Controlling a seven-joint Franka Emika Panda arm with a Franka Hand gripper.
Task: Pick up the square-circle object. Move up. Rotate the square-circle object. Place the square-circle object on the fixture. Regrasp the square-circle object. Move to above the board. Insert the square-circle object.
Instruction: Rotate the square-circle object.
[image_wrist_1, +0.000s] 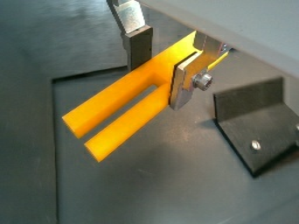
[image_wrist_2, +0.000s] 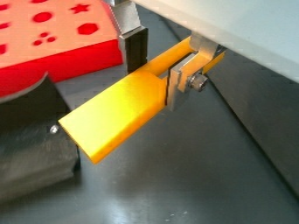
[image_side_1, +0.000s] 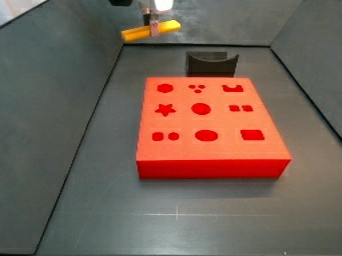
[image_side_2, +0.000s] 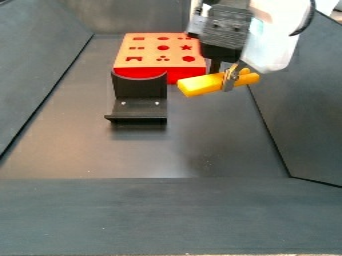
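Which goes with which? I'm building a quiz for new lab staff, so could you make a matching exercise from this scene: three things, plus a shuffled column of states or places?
Things:
1. square-circle object
2. fixture
3. board

States or places:
A. flat on the floor, shaped holes facing up
B. clamped between the gripper's fingers, off the floor
C. standing on the floor beside the board, nothing on it

Pairs: 1-B, 2-C, 3-A

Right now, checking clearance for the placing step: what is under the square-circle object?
The gripper holds the square-circle object in the air. In both wrist views only bare dark floor shows beneath; the fixture stands beside it. The floor directly under the peg is bare.
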